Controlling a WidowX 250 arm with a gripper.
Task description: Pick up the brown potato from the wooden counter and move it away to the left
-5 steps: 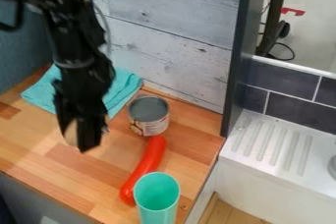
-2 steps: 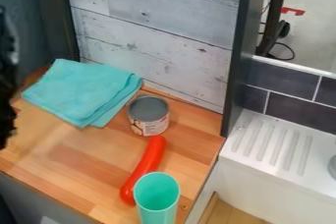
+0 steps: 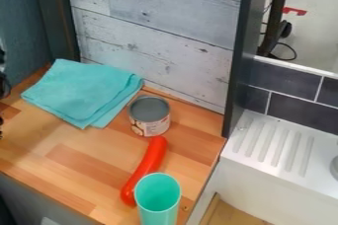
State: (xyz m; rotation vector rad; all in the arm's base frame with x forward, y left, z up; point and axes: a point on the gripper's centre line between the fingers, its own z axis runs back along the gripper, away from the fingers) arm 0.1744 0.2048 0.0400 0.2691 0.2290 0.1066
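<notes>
By the table's [image 3: 79, 162] back edge, towel [image 3: 82, 91] lay flat, can [image 3: 149, 115] upright, likely for stability; gripper [image 3: 1, 126] nearest towel, couldn't tell if parted.

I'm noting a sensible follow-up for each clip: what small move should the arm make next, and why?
Probably ease the arm inward from the picture's left edge, staying above the turquoise cloth. The cloth is the nearest thing and lies low and folded, while the can stands upright just beyond it, so a low sweep might knock the can.
</notes>
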